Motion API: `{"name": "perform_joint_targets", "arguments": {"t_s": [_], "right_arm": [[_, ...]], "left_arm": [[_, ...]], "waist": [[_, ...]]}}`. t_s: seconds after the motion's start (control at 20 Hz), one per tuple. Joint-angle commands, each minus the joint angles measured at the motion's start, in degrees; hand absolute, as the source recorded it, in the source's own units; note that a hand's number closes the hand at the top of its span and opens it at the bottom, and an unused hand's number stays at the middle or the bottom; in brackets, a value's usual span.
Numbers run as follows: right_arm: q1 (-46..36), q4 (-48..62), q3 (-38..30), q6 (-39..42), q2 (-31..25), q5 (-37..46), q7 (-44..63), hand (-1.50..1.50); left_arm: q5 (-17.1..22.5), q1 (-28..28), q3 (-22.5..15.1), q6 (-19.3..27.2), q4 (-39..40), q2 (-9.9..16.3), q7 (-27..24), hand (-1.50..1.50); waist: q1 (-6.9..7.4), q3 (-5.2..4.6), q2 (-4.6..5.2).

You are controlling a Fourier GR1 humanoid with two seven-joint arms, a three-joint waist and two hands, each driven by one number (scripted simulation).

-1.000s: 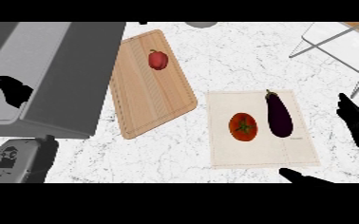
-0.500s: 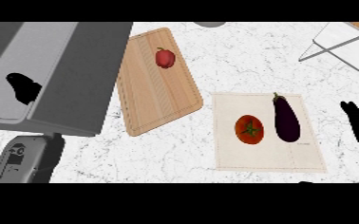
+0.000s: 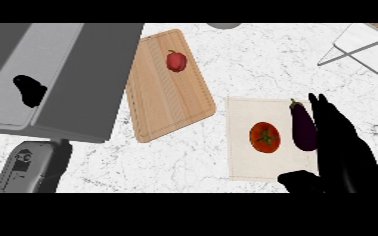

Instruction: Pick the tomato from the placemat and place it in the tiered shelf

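Note:
A red tomato [image 3: 264, 137] with a green stem lies on a pale placemat [image 3: 244, 165] at the right of the counter. Beside it on the mat rests a dark purple eggplant [image 3: 303, 125]. My right hand [image 3: 341, 150] hovers open over the mat's right edge, fingers straight and pointing away, thumb [image 3: 298, 180] low near the mat's front; it does not touch the tomato. My left hand [image 3: 29, 90] shows as a dark shape at the far left over the grey box-like object, and its fingers are not readable. Part of the tiered shelf [image 3: 353, 50], a white wire frame, shows at the top right.
A wooden cutting board [image 3: 166, 95] lies at centre left with a red bell pepper [image 3: 176, 61] on it. A grey box-like object [image 3: 63, 75] fills the left side. A grey appliance [image 3: 26, 166] sits at the lower left. A grey round object [image 3: 224, 25] peeks at the top edge.
My right hand has come in from the right edge and now stands over the placemat beside the eggplant. The view has shifted, sliding everything slightly down and right.

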Motion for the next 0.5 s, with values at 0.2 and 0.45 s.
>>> {"name": "perform_joint_targets", "arguments": {"t_s": [0.2,0.45], "right_arm": [[-6.42,9.13,6.65,10.79,11.35,7.34,16.55,-1.5],[-8.88,15.13,4.86,13.56,17.07,9.59,15.67,-1.5]], "left_arm": [[-0.47,0.44,0.66,-0.3,0.79,0.63,-0.6,0.0],[-0.41,-0.31,1.16,0.61,-0.07,0.7,1.52,0.0]], "waist": [[-1.42,0.16,-0.28],[-1.72,0.28,-0.37]]}}
